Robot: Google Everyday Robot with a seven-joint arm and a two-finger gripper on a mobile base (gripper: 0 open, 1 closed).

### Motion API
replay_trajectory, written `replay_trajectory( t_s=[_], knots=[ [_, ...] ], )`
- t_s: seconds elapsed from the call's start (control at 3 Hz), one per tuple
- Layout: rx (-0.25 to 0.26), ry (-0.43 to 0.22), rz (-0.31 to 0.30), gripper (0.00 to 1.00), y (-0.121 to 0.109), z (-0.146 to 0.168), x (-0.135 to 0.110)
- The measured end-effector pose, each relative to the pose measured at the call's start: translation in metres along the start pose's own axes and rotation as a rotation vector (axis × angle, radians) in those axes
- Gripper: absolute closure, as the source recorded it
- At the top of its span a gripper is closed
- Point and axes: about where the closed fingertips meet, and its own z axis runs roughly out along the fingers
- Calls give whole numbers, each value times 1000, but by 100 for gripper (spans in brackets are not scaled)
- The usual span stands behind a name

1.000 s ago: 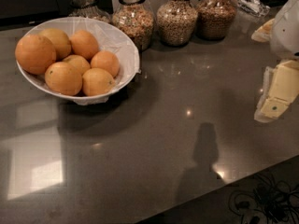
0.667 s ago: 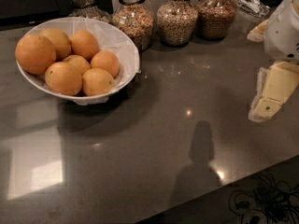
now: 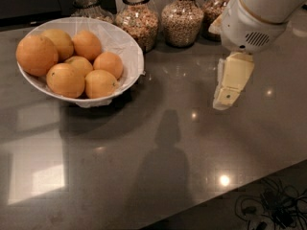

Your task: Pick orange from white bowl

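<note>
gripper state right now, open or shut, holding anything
State of the cream-coloured gripper: open, holding nothing; it hangs above the dark grey countertop, right of the wide white bowl.

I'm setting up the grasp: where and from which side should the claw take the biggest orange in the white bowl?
Probably take the orange across its round middle, coming down from above. It sits high at the left rim of the white bowl, top bare, while smaller oranges crowd its right. The claw hangs over the counter, right of the bowl.
</note>
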Motion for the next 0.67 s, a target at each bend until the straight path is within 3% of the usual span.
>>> replay_trajectory(
  t_s=[0.33,0.67],
  knots=[
    [8,-27,-102,0,-9,5,-50],
    [9,-28,-100,0,-9,4,-50]
  ],
)
